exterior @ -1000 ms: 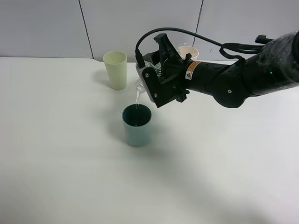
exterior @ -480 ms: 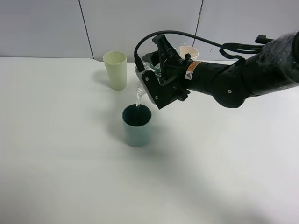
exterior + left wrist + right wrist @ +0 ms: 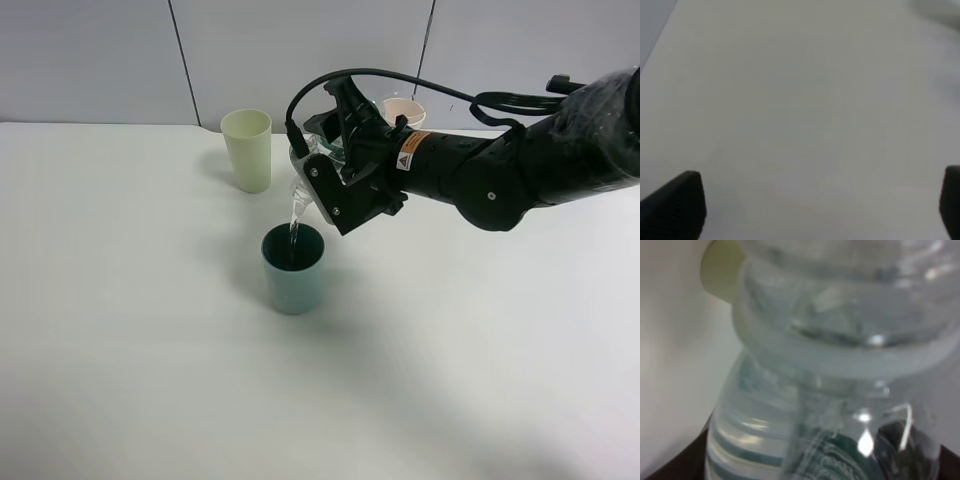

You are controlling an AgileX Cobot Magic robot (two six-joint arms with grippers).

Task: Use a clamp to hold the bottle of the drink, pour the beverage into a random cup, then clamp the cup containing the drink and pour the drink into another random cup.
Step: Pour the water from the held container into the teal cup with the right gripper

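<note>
A clear plastic bottle (image 3: 302,178) is tipped neck-down over the teal cup (image 3: 293,268), and a thin stream of clear drink (image 3: 293,216) falls into it. My right gripper (image 3: 340,185) is shut on the bottle's body. In the right wrist view the bottle (image 3: 840,365) fills most of the picture and the dark fingers show at the bottom corners. A pale green cup (image 3: 247,150) stands upright behind the teal one. A cream cup (image 3: 403,108) shows partly behind the right arm. My left gripper (image 3: 820,207) hangs open over bare table, its dark fingertips (image 3: 677,204) far apart with nothing between them.
The right arm's black body (image 3: 520,165) and its cable (image 3: 400,78) stretch across the back right of the white table (image 3: 150,380). A grey panelled wall (image 3: 100,60) rises behind the table's far edge. The left arm is outside the high view.
The right gripper has rolled slightly further, tipping the bottle more. The stream keeps running into the teal cup. The cups have not moved.
</note>
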